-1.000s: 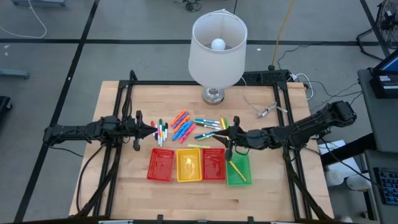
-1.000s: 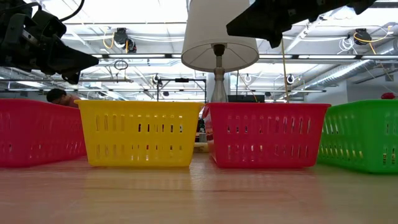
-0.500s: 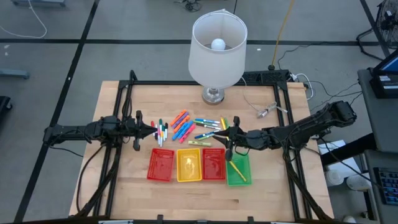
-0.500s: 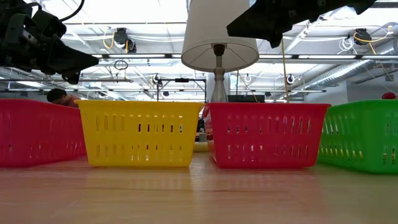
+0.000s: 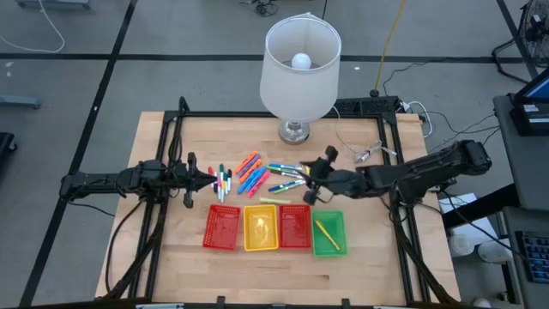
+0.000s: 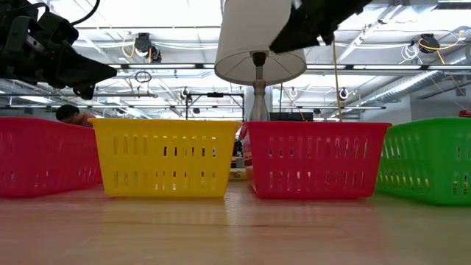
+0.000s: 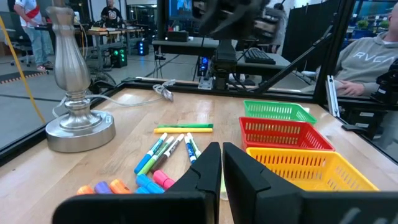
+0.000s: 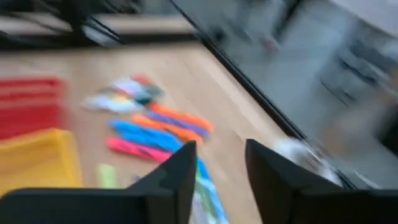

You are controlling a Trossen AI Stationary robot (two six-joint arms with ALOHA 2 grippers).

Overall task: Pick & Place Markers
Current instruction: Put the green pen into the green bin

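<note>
Shifted since the earlier frame: right gripper (image 5: 314, 172), previously above the green tray (image 5: 328, 233), now raised over the right end of the loose markers (image 5: 257, 176); fingers (image 8: 171, 180) apart, holding nothing. Nearest: row of trays, red tray (image 5: 221, 228), yellow tray (image 5: 262, 227), second red tray (image 5: 295, 226), then green, the last containing one yellow marker (image 5: 327, 234) lying diagonally. Behind: thin sticks in orange, blue, pink, green and white, fanned flat on the table (image 5: 171, 257), long axes mostly slanted. Left gripper (image 5: 214, 179) beside the white ones, fingers (image 7: 205, 174) nearly closed, empty. Farthest: lamp (image 5: 299, 69)
</note>
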